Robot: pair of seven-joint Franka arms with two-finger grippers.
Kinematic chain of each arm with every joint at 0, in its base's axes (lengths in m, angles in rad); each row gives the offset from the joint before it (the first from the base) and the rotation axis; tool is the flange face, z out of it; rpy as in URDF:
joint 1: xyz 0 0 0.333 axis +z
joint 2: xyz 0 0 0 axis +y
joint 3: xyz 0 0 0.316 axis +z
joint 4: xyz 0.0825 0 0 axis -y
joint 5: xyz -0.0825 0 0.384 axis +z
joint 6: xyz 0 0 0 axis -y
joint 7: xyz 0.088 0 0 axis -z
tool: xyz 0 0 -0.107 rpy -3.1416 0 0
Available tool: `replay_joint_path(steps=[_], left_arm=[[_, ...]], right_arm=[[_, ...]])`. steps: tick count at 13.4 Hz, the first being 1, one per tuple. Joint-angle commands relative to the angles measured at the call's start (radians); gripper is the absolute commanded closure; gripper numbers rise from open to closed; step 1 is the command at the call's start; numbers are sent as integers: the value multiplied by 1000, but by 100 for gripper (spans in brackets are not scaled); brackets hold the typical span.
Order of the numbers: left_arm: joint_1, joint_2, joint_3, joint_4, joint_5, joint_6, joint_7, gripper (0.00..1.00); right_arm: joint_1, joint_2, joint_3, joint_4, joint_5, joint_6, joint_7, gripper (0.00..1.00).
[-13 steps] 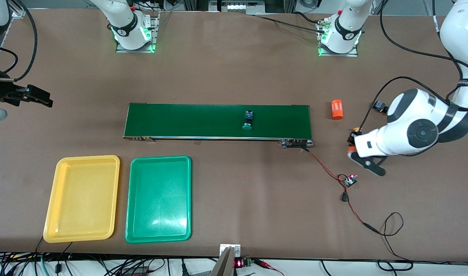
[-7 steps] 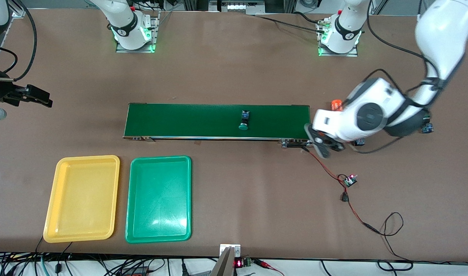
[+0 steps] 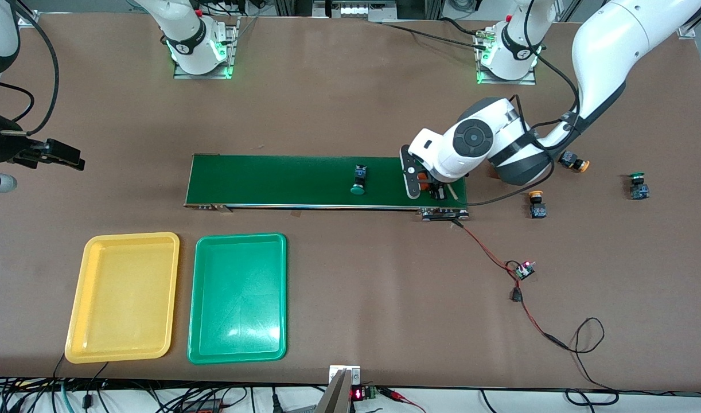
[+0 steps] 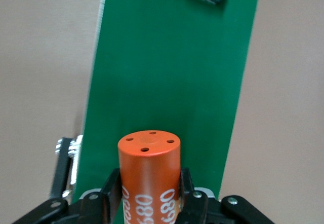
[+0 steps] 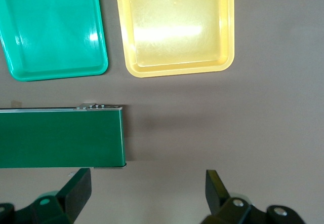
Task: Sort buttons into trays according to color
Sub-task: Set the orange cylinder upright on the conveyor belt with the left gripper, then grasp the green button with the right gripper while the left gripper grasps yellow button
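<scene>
Over the bare brown desk (image 3: 350, 115), just off the belt's end on the right arm's side, my right gripper (image 5: 148, 184) waits with its black fingers (image 5: 80, 186) wide apart and nothing between them. The desk has a matte, paper-like top with cables bunched along its edge.

Above those fingers in the right wrist view lie the yellow tray (image 3: 124, 297) and the green tray (image 3: 237, 298), side by side. Both are shallow glossy plastic with rounded corners, and both are empty.

Next comes the long dark-green belt (image 3: 281, 180), flat and smooth. The belt button (image 3: 358, 180), green-capped with a blocky dark body, lies on it, between my two grippers.

My left gripper (image 3: 428, 184) is over the belt's end on the left arm's side, fingers clamped on an orange cylinder (image 4: 149, 173). My wrist hides most of it from the front; its white print is cut off.

Toward the left arm's end, apart from my left fingers, two yellow-capped buttons (image 3: 574, 162) (image 3: 537, 203) and the desk's green button (image 3: 637, 186) sit on the desk. A small circuit board (image 3: 524, 269) on a red wire lies nearer the front camera.
</scene>
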Motion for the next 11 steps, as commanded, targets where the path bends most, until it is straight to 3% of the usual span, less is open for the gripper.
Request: replay_joint_path(steps=[1,8,11], left_arm=[[-25,-2,4,-8,19,7,28,0],[-11,-17,-18,7,18,-36,25,0],[133,-22,-143,41,1,-154,-44,0]], right_arm=[[-5,2,3,14,21,-2,8,0],[-6,9,5,8,41,-11,8,0],[3,34,9,8,44,-1,8,0]])
